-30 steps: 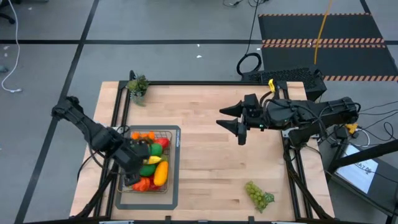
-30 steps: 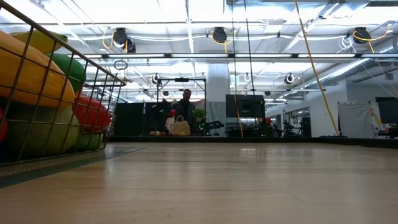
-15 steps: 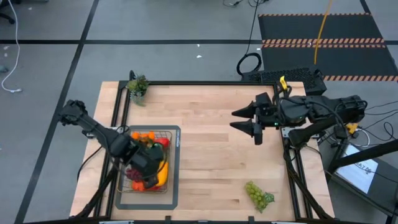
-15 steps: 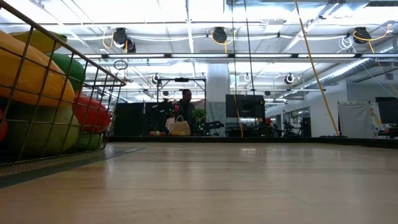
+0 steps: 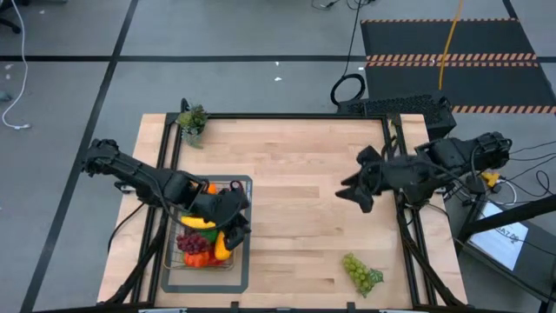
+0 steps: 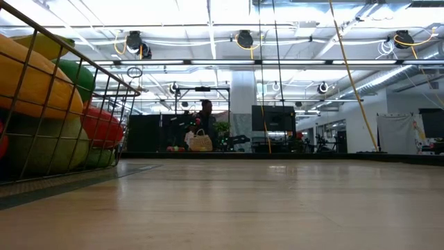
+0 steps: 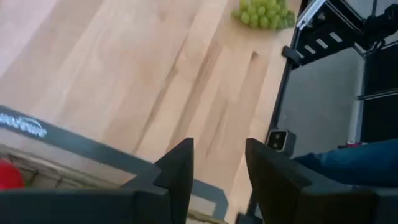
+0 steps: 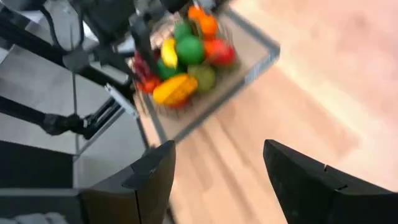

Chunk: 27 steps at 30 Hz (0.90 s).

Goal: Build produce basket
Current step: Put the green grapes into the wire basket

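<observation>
Pale wooden planks make up the tabletop [image 5: 295,191], framed by dark rails, with grey floor all round. At its far left corner stands a small potted leafy sprig [image 5: 193,122], apart from the work. Nearer on the left lies a flat grey rounded-corner mat [image 5: 243,186], and on it the shallow grey wire basket [image 5: 238,188], heaped with toy produce [image 5: 201,236]: oranges, a red apple, something green, a yellow piece, dark purple grapes. The mat seems there to give the basket a set place. The left gripper [image 5: 236,217] hangs over the basket's right edge; in its wrist view the two dark fingers [image 7: 177,168] stand a little apart with nothing between them, which suits a piece just let go into the pile.

Toward the near right corner, a bunch of green grapes [image 5: 360,271] lies alone on the wood, well apart from the basket, likely the last item to fetch. Farther right, the right gripper [image 5: 358,187] hovers above bare table at the right edge, jaws open and empty, placed to reach those grapes.
</observation>
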Available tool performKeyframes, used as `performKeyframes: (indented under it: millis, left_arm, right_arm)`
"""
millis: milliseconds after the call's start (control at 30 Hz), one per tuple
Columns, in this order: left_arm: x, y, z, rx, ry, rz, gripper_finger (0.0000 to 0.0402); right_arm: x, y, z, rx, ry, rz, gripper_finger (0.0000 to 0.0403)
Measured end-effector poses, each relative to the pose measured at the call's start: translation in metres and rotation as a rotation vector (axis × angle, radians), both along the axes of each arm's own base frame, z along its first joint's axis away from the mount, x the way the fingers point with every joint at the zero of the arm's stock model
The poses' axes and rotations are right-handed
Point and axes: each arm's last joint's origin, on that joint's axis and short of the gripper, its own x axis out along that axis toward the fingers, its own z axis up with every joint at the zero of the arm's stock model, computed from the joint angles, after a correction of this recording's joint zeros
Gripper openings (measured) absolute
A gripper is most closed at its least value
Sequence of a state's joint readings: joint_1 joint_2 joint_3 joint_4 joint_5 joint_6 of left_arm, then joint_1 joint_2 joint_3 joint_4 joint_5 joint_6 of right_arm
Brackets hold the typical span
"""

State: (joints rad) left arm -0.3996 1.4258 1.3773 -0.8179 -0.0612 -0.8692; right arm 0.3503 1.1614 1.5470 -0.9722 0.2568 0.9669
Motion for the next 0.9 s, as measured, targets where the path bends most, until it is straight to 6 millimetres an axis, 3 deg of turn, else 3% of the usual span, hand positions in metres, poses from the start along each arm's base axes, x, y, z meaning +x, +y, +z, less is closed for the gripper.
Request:
performKeyframes:
  millis: [167,333,567,900]
  left_arm:
    - [0.004,0.008,0.000,0.027,-0.014,-0.019,0.0132]
    - [0.004,0.011,0.000,0.052,-0.018,-0.064,0.0132]
    - [0.001,0.006,-0.001,0.066,-0.009,-0.119,0.0131]
    - [-0.009,0.007,-0.008,0.147,0.095,-0.178,0.0131]
  right_arm:
    - [-0.006,0.022,-0.018,0.178,0.085,-0.056,0.0238]
    - [-0.003,0.052,-0.056,0.441,0.139,-0.157,0.0238]
    - [0.004,0.108,-0.113,0.893,0.053,-0.181,0.0238]
    - [-0.005,0.177,-0.157,1.062,0.317,-0.191,0.0238]
